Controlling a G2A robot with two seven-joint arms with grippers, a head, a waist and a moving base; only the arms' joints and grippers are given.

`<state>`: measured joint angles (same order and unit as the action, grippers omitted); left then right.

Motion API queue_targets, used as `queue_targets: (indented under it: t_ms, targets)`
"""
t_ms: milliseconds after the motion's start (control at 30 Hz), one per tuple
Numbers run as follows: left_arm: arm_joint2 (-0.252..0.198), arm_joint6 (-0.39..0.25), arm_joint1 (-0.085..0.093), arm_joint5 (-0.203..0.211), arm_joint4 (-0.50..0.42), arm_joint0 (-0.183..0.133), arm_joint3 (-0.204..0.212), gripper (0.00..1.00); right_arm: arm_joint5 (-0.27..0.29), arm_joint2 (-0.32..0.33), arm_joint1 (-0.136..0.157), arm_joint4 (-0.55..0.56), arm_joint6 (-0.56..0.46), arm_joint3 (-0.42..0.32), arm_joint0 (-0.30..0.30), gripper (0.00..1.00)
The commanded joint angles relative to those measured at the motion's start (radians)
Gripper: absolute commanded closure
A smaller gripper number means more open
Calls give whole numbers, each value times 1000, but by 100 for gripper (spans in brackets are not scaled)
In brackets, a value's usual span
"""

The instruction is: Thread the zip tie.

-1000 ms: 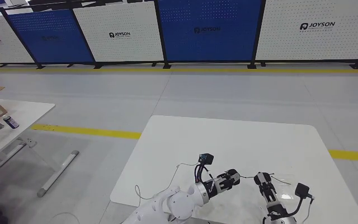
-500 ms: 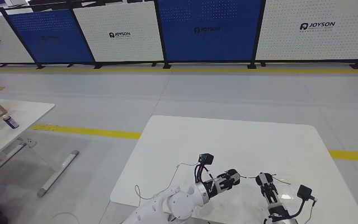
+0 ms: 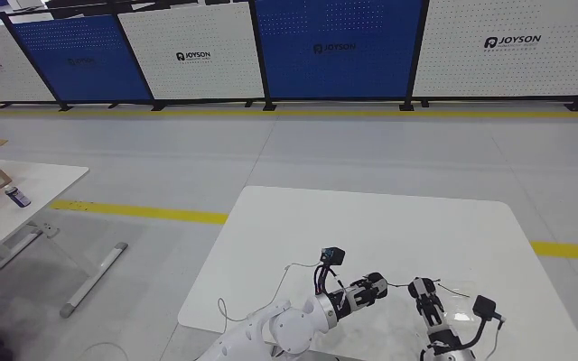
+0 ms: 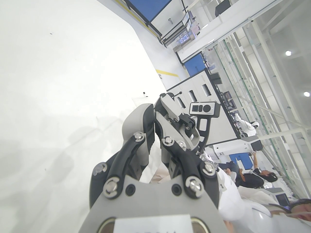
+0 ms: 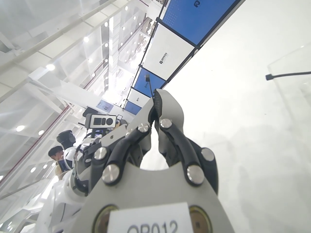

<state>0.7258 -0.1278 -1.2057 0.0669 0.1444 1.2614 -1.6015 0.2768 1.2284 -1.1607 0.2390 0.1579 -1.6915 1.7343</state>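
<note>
My right gripper (image 5: 155, 96) is shut on a thin black zip tie (image 5: 150, 86); the tie's square head sticks out past the fingertips. In the top view this gripper (image 3: 417, 288) is held well above the white table's near half. My left gripper (image 3: 378, 289) is a short way to its left, pointing toward it. In the left wrist view the left gripper (image 4: 154, 112) has its pads pressed together; in the top view a thin dark strap runs from its fingertips to the right gripper. A second black zip tie (image 5: 286, 74) lies on a clear plastic sheet (image 5: 291, 98).
The white table (image 3: 361, 226) stretches away bare beyond the grippers. The clear plastic sheet (image 3: 461, 316) lies near the front edge beside the right arm. Blue and white partition panels (image 3: 334, 50) stand across the floor at the back.
The right arm drifted slightly to the right, then came back left toward the left gripper. The left arm has stayed still.
</note>
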Motion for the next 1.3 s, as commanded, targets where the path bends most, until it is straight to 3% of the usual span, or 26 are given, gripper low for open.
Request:
queue_targets:
  t_ms: [0,833,1267]
  targets:
    - [0,0,0,0,0,0,0,100,9,8,-1,-5,1,-4,7,100]
    - [0,0,0,0,0,0,0,100,-18,15,-19,28,-16,-3,4,100]
    - [0,0,0,0,0,0,0,100,27,51,-23,10,-30,-21,35,100]
